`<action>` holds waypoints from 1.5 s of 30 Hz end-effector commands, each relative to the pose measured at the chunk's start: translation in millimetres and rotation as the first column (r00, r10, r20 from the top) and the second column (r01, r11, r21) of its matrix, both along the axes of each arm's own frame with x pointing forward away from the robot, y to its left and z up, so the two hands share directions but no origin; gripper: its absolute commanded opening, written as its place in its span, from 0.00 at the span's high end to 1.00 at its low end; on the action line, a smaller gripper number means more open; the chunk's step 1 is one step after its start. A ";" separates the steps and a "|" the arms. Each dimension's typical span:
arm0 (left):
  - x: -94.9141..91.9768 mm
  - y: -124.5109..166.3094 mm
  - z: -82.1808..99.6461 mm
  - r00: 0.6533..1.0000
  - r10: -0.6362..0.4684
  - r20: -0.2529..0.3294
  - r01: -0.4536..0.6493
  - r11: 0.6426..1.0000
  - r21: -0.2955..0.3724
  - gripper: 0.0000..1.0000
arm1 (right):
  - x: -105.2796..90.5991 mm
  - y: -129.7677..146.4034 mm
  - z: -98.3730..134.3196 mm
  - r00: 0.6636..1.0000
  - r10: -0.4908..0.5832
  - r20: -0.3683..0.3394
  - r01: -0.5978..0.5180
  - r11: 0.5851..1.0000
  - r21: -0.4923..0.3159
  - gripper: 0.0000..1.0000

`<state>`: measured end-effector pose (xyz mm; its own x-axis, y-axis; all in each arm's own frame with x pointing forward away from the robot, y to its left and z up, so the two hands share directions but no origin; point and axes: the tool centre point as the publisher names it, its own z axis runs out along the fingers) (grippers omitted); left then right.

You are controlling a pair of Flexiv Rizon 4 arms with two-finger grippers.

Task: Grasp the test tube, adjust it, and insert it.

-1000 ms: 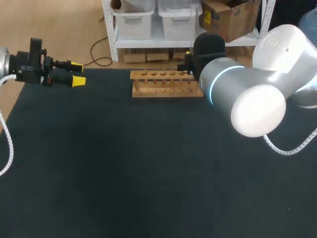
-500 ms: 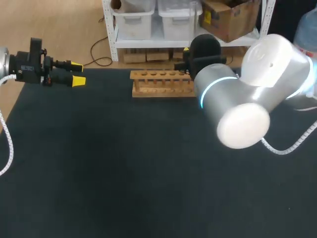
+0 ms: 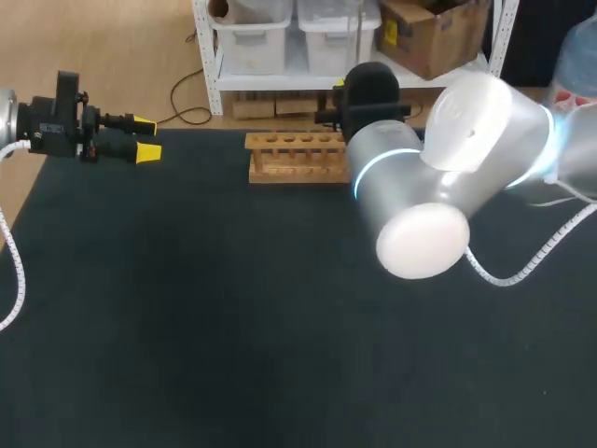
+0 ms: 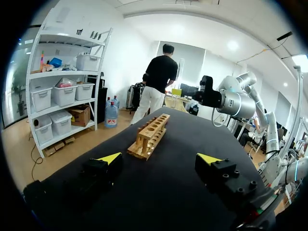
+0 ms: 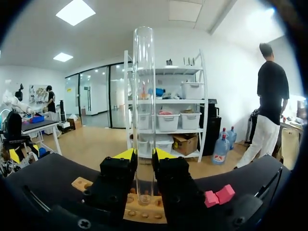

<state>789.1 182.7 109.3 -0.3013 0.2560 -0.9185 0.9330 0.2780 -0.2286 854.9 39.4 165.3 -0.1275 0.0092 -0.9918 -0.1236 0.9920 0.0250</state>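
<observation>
A clear test tube stands upright between the yellow-tipped fingers of my right gripper, which is shut on it. Its lower end hangs just over the holes of the wooden rack; whether it touches the rack I cannot tell. In the head view the rack lies at the table's far edge. My right arm's wrist hides that gripper, and the tube shows faintly above it. My left gripper hovers open and empty at the far left. The left wrist view shows the left gripper well short of the rack.
The dark table carries pink blocks besides the rack. My right arm's bulky elbow hangs over the table's right middle. The table's left edge runs close under the left arm.
My right arm has swung left along the rack with the tube still held upright. The left arm has kept still.
</observation>
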 end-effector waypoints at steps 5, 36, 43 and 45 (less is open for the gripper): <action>-0.2 0.4 -1.0 1.000 0.000 0.004 0.000 1.000 -0.002 0.00 | 12.3 -7.3 -13.8 0.982 0.086 0.170 -0.095 0.995 0.044 1.00; -0.2 0.4 -1.0 1.000 0.000 0.004 0.000 1.000 -0.002 0.00 | 28.2 -4.3 -40.6 0.980 0.119 0.158 -0.129 0.990 0.053 1.00; -0.2 0.4 -1.0 1.000 0.000 0.004 0.000 1.000 -0.002 0.00 | 25.0 -5.3 -42.5 0.983 0.124 0.136 -0.130 0.991 0.042 1.00; -0.2 0.4 -1.0 1.000 0.000 0.004 0.000 1.000 -0.002 0.00 | 24.0 -5.6 -42.9 0.983 0.124 0.132 -0.131 0.991 0.041 1.00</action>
